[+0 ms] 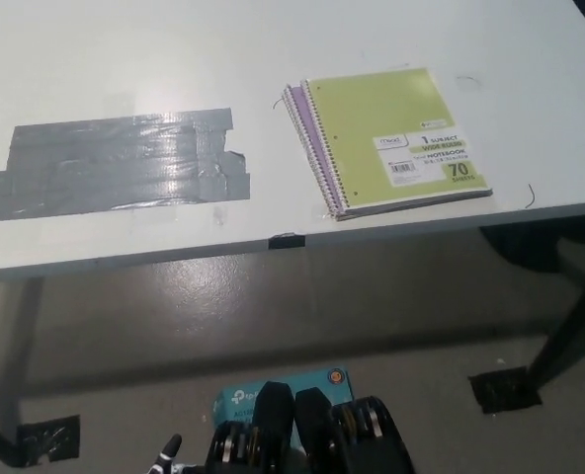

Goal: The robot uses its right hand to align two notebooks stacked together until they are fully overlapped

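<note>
On the white surface (273,59), toward its right side and near the front edge, lie two spiral notebooks stacked one on the other. Uppermost is the green notebook (396,138), its cover lime-coloured with a white printed label near the lower right corner and a wire spiral running down its left side. Beneath it sits the purple notebook (299,123), of which only a narrow strip shows along the left edge and at the upper left corner of the green one, so the two covers nearly coincide but the lower one peeks out slightly to the left. Both notebooks lie flat and are turned a little, their long sides not square with the front edge of the surface. Well apart from them, on the left half of the surface, a broad patch of grey tape (120,173) is stuck down in overlapping strips with ragged ends. A small dark tab (287,240) sits on the front lip of the surface, between the tape and the notebooks. Below, on the grey floor (273,316), a teal box (235,397) lies near the bottom middle, and dark tape squares (505,389) mark the floor at right and at lower left. The black right hand does not appear in the head view, and only a finger of the white left hand shows at the bottom edge, so whether their fingers are apart or together cannot be told, and nothing touches the notebooks.
</note>
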